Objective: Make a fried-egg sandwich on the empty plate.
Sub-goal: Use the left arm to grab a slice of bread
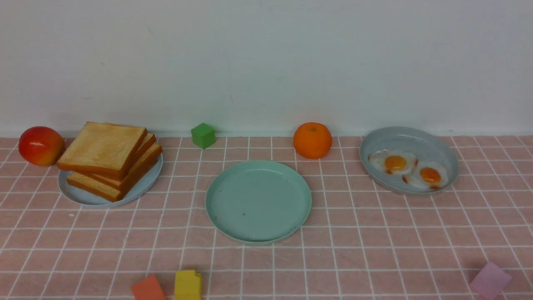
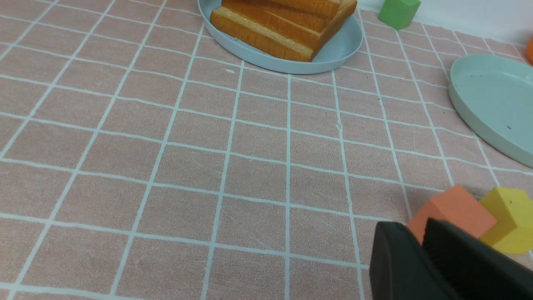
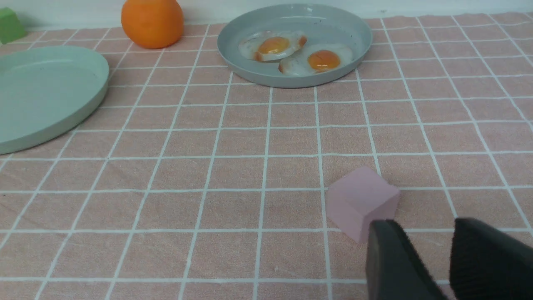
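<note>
While the right gripper (image 3: 433, 235) gapes slightly, left gripper (image 2: 416, 235) partly open, pinching 1 slice could topple the leaning toast stack (image 1: 109, 159).

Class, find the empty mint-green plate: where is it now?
In the front view, the empty plate sits mid-table, between the toast stack on its left and the egg dish on its right.

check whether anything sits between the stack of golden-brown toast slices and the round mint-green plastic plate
Nothing visible does: only bare pink checked cloth separates the stack of golden-brown toast slices from the round mint-green plastic plate. The small green cube sits farther back, off that path.
</note>
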